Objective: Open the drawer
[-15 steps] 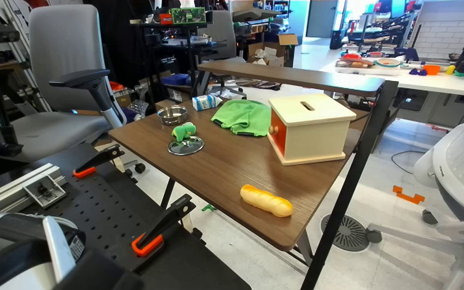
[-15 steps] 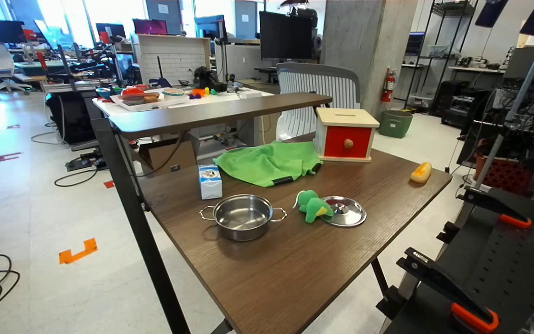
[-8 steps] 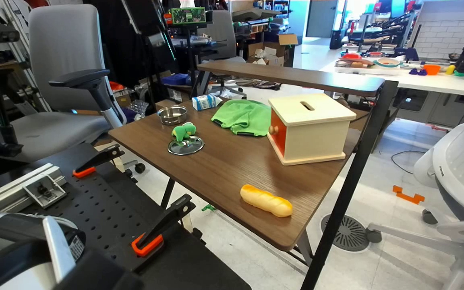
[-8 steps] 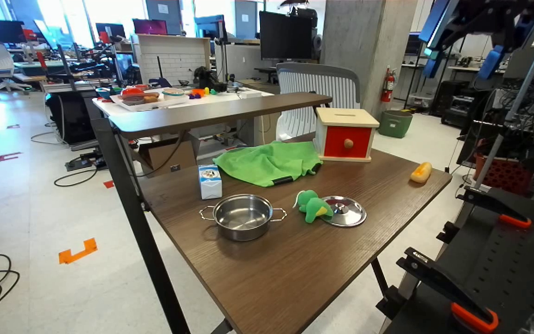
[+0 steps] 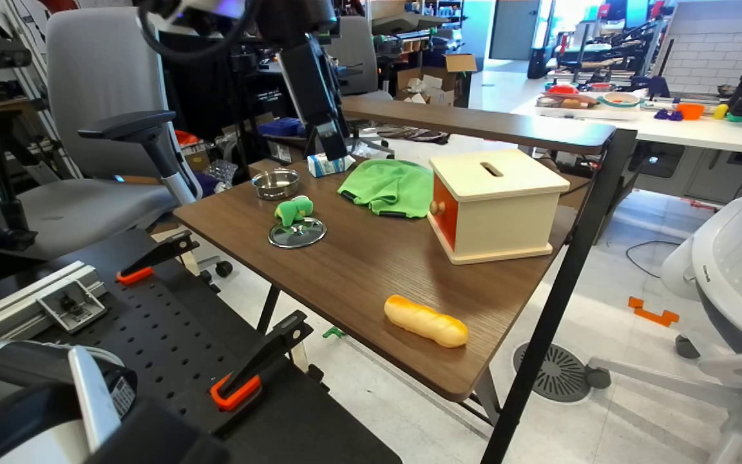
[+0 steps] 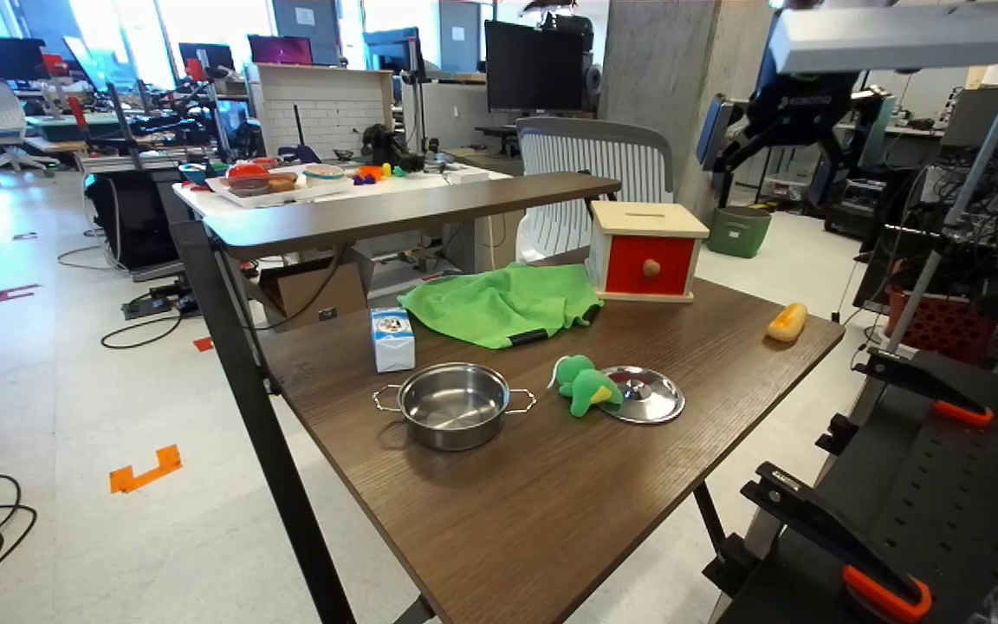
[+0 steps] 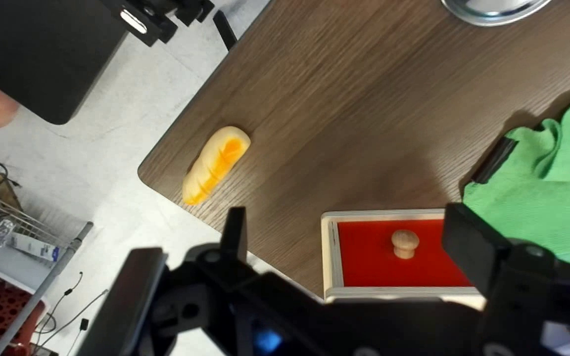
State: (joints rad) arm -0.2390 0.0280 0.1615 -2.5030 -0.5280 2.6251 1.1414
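Two black fingers (image 7: pixel 235 232) stand spread wide in the wrist view: the claw (image 7: pixel 344 212) is released. In both exterior views it hangs in the air, higher than the brown tabletop (image 6: pixel 638 494) and apart from the drawer (image 6: pixel 625 269). In the wrist view the red-fronted drawer shows beyond the claw's fingertips, seen between the fingers and partly hidden by the one at the right of that picture. It sits closed in a slot-topped pale wooden box (image 5: pixel 506 222), and a round wooden knob (image 7: pixel 405 244) on its front shows nearer that finger than the other. Past the same finger lies a green towel (image 7: pixel 547 198), just beside the box. Out past the opposite finger, a golden bread loaf (image 7: pixel 215 165) rests near a corner of the tabletop. Lower than the claw, in an exterior view, a green plush animal (image 6: pixel 581 381) sits at the edge of a round metal lid (image 6: pixel 644 394), with a two-handled steel pot (image 6: pixel 456 407) and a blue-and-white carton (image 6: pixel 392 340) on the same tabletop, also below the claw's height.
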